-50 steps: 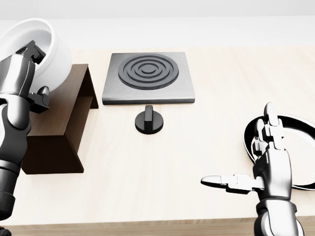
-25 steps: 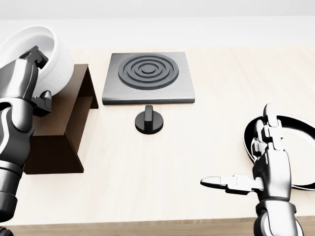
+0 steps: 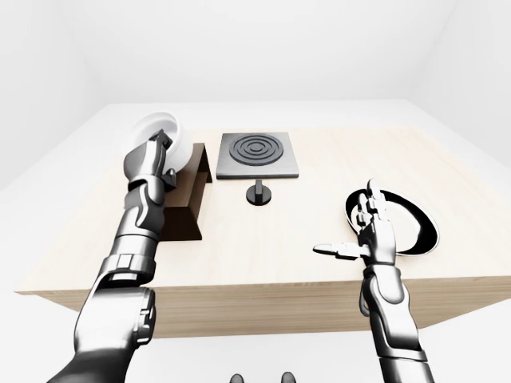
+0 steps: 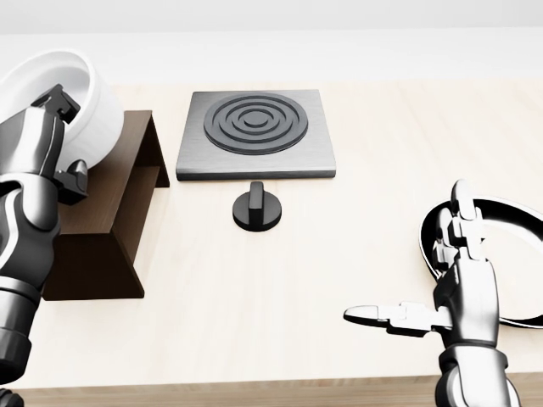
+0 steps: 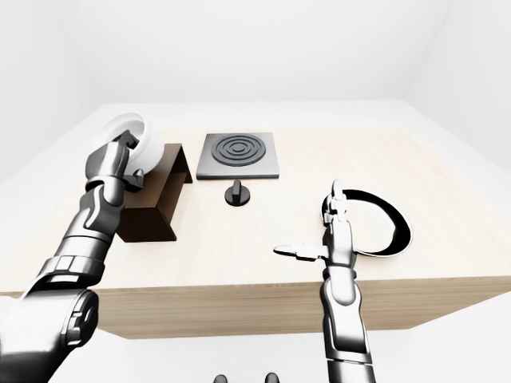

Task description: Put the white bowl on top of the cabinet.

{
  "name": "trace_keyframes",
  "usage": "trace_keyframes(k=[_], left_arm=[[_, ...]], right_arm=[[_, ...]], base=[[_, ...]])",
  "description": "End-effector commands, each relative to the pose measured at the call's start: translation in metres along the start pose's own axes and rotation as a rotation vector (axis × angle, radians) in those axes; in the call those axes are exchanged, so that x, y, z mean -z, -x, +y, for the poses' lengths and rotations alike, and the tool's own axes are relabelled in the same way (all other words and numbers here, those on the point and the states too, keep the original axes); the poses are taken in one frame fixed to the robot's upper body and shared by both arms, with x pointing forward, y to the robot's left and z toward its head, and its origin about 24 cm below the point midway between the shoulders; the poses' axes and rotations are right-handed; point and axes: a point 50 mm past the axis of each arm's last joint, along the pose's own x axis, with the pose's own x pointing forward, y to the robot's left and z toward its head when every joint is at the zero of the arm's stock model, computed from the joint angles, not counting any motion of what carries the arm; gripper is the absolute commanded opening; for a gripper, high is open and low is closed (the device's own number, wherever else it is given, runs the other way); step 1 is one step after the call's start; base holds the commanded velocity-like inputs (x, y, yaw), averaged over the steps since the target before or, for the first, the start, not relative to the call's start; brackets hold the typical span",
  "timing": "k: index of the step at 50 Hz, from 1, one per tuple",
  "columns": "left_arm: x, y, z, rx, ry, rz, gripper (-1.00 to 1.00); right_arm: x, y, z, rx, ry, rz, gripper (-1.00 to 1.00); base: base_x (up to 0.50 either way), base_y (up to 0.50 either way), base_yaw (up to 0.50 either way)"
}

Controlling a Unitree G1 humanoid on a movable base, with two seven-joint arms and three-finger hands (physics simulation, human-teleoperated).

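The white bowl (image 4: 85,93) is tilted at the top left of the head view, over the far end of the dark brown cabinet (image 4: 106,233). My left hand (image 4: 61,140) is shut on its rim, fingers over the edge and thumb underneath. The hand hides the bowl's lower part, so I cannot tell whether it touches the cabinet top. My right hand (image 4: 424,271) is open and empty, with fingers upright and thumb pointing left, low at the right of the head view.
A grey burner plate (image 4: 254,131) with rings lies at the top centre, with a black knob (image 4: 257,208) just below it. A black-rimmed pan (image 4: 509,254) lies at the right, behind my right hand. The table's near edge (image 4: 254,386) runs along the bottom.
The bowl and my left hand have come down slightly toward the cabinet. My right hand has barely moved.
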Motion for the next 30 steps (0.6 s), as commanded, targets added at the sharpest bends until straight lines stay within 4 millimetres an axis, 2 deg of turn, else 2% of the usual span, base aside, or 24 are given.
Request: trace_keyframes(k=[1,30], left_arm=[[-0.0037,-0.003,0.0076,-0.077,-0.001,-0.006,-1.0],[-0.0001,-0.0025,0.0008,-0.068,0.008,0.018,-1.0]], right_arm=[[0.0009,0.0,0.0005,0.005,0.006,0.004,1.0],[0.0022,0.0,0.0009,0.005,0.009,0.009,1.0]], base=[[0.0,0.0,0.0],[0.0,0.0,0.0]])
